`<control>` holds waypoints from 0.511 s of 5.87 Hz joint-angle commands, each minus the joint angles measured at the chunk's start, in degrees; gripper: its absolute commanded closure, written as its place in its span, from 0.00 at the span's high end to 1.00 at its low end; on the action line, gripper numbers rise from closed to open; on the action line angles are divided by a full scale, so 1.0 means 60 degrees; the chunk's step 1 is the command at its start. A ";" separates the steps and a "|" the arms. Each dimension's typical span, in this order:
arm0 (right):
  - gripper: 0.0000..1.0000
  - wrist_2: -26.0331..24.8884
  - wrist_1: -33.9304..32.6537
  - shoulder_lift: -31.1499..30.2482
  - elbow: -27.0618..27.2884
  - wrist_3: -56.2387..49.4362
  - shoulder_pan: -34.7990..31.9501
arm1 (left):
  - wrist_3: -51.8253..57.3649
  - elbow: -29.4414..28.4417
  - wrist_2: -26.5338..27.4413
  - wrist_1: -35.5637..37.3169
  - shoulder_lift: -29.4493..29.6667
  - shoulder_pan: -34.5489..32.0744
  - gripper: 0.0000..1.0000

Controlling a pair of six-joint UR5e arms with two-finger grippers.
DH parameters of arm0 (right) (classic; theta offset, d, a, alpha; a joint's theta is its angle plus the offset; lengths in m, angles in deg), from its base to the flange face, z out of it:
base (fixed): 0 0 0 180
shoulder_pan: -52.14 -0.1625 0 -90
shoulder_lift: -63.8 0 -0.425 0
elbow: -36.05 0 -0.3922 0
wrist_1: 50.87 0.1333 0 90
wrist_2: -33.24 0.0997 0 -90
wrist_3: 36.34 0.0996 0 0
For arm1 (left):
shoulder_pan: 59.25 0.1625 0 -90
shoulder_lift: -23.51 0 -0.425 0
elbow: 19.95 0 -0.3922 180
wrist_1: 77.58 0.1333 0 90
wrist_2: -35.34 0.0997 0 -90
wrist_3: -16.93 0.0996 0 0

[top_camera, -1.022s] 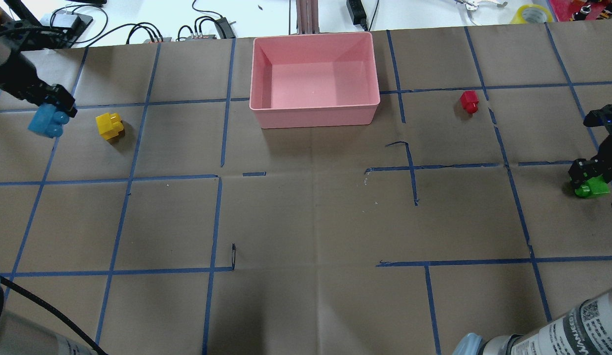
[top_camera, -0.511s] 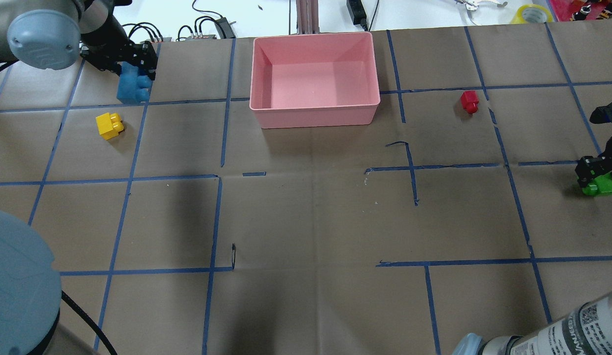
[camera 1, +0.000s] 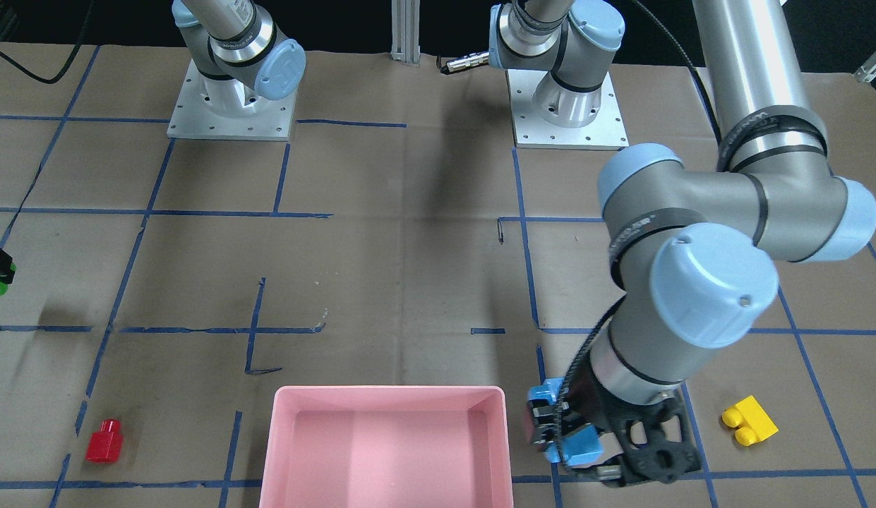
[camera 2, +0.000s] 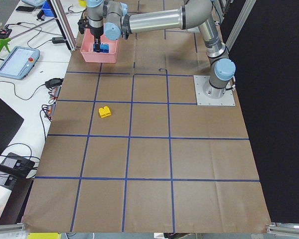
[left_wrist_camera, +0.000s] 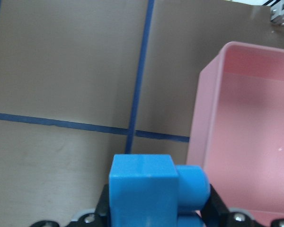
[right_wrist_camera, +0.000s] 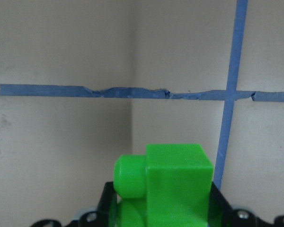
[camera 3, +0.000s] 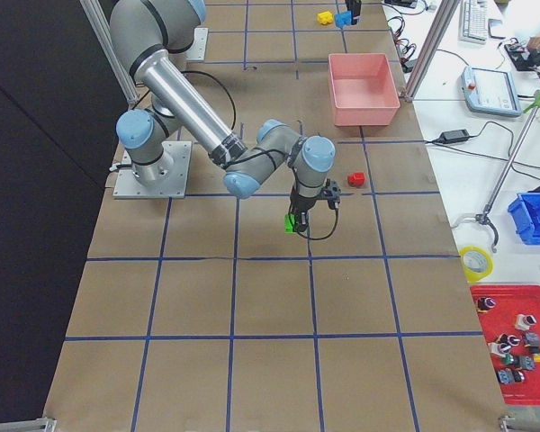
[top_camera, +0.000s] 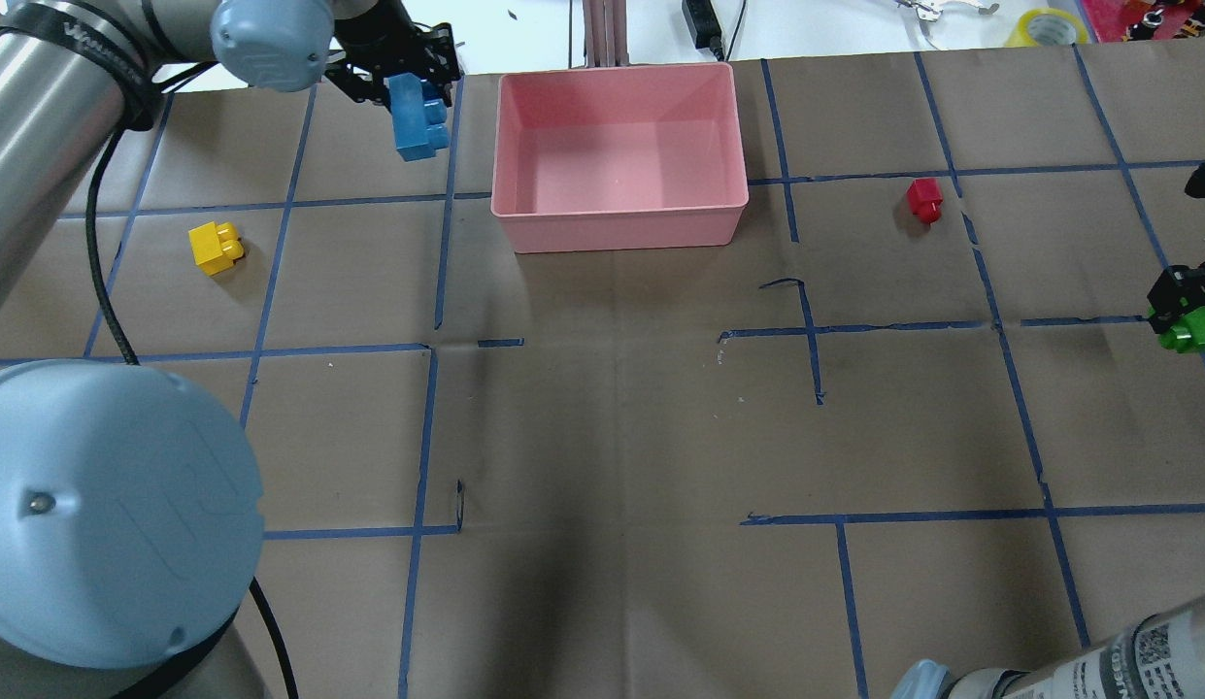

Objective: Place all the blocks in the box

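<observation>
From overhead, the left pincer is clamped on the blue block just at 9 o'clock of the pink box. The right pincer is clamped on the green block at the 3 o'clock edge of the overhead view, while the yellow block and red block lie at 8 and 3 o'clock of the box. In the left wrist view, the box stands at 2 o'clock of the held block.
</observation>
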 commanded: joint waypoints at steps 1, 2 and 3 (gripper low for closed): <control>0.02 0.0772 0.0932 -0.0103 -0.1044 0.0156 -0.0859 | -0.1616 -0.1130 -0.0075 0.0034 0.0944 -0.1089 0.13; 0.03 0.1166 0.1616 -0.0059 -0.1354 0.0156 -0.1459 | -0.1621 -0.1440 -0.0060 0.0106 0.1471 -0.1108 0.13; 0.03 0.1547 0.2217 0.0057 -0.1734 0.0953 -0.2074 | -0.1607 -0.1443 0.0012 0.0499 0.1868 -0.1108 0.16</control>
